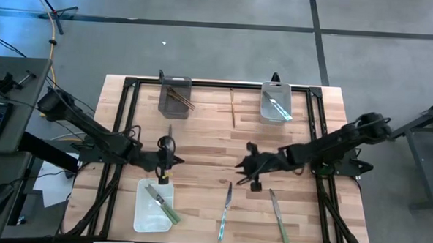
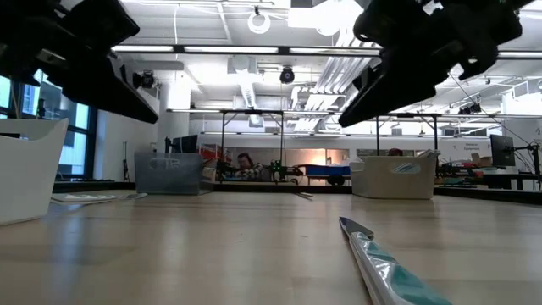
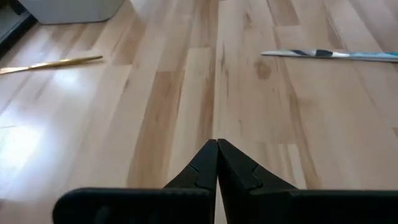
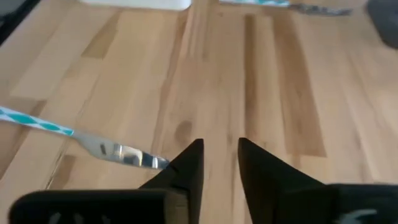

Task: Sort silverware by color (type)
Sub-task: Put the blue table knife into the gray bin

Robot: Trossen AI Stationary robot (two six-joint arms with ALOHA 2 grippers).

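Observation:
My left gripper point(image 1: 174, 161) point(image 3: 217, 152) hovers shut over bare wood, just past the far edge of a white tray point(image 1: 140, 219) holding green-handled knives point(image 1: 163, 205). My right gripper point(image 1: 239, 166) point(image 4: 221, 155) hovers open above the table's middle. The blade tip of a teal-patterned knife point(image 1: 226, 210) point(image 4: 81, 140) point(image 3: 329, 54) lies on the wood just beside its fingers. A green-handled knife point(image 1: 280, 216) lies near the front edge, and a brown stick point(image 1: 232, 107) point(image 3: 53, 63) lies flat between the far bins.
A grey bin point(image 1: 175, 96) point(image 2: 169, 174) with brown sticks stands at the far left. A white bin point(image 1: 276, 102) point(image 2: 394, 176) with silvery utensils stands at the far right. Open wood lies between the two grippers and out to the far bins.

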